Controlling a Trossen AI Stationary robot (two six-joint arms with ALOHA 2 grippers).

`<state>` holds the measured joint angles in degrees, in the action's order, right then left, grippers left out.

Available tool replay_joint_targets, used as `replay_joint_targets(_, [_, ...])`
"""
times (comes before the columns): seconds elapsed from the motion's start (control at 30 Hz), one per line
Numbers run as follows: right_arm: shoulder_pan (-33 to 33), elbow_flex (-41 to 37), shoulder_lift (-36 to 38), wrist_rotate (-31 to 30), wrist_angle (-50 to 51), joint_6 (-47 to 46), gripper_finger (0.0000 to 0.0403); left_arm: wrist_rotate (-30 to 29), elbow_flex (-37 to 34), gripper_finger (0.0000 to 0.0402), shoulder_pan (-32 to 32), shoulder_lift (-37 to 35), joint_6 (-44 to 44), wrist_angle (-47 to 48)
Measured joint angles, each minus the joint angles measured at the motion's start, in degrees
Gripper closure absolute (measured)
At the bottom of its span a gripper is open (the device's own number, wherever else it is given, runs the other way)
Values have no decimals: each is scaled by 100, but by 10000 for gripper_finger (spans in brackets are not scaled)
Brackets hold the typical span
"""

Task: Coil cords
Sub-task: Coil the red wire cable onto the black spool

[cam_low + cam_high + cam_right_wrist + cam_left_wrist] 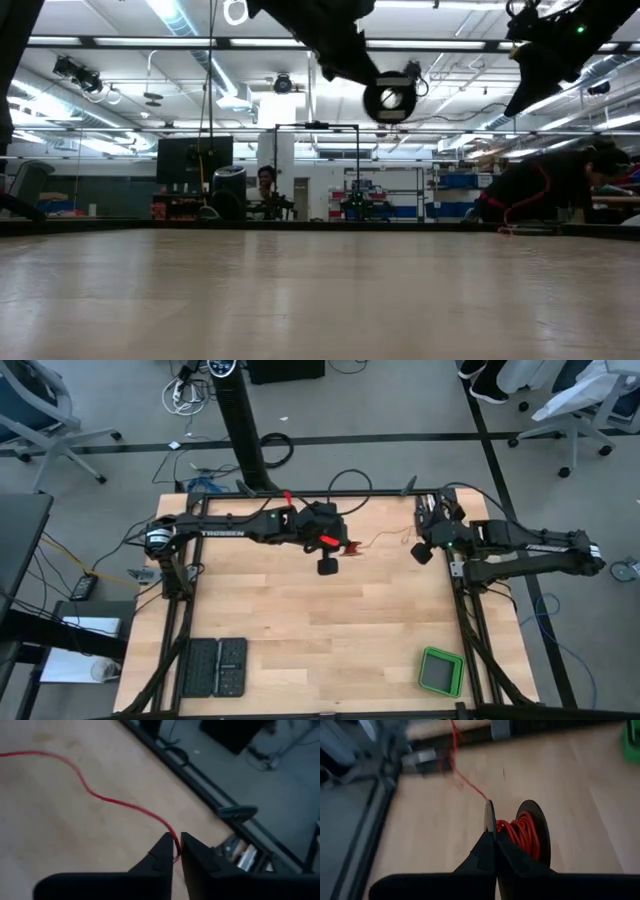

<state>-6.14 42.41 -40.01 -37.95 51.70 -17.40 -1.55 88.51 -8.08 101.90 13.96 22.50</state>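
A thin red cord (380, 542) spans the gap between my two grippers above the far part of the wooden table (300, 630). Part of it is wound on a small black spool (532, 832) with two round flanges, which shows as a disc in the low view (388, 98). My left gripper (491, 827) is shut on that spool, well above the table's far middle (330, 555). My right gripper (176, 841) is at the far right (422, 543), its fingers almost together with the cord between them. From there the cord runs off in a slack wave (100, 795). My left gripper pinches one flange of the spool (490, 815) edge-on between its two fingers, slanting down toward the table. The spool is lifted clear, the red coil (520, 832) beside the fingers, and a strand (465, 780) leads away from it. My right gripper has the cord (174, 836) between its two fingertips, with the fingers slanting down across it. The cord leaves the tips and curves away above the table, slack.
A green-rimmed box (441, 671) sits at the table's near right. Two black ribbed pads (213, 667) lie at the near left. Black frame rails edge the table (470, 620). The middle of the tabletop between them is bare wood.
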Motion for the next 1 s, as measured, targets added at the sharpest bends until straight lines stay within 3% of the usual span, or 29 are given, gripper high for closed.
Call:
replay_joint_targets(0.23, [-222,57,-97,674,415,-348,312,141,0,401,0,-171,-50,1091])
replay_joint_targets(0.37, [-244,57,-222,1447,156,-284,296,388,0,401,0,-232,-67,1176])
replay_joint_targets(0.53, [-81,26,-304,2565,-1205,497,290,788,0,401,19,-236,-114,775])
replay_joint_targets(0.7, [156,-412,-326,3089,-2853,1277,292,1239,0,401,89,-236,-122,290])
replay_joint_targets(0.83, [197,-1118,-401,3558,-4285,1331,291,1690,0,401,215,-236,-179,-337])
replay_joint_targets(1.0, [255,-2018,-680,3952,-5968,1106,292,1684,0,401,421,-236,-84,-901])
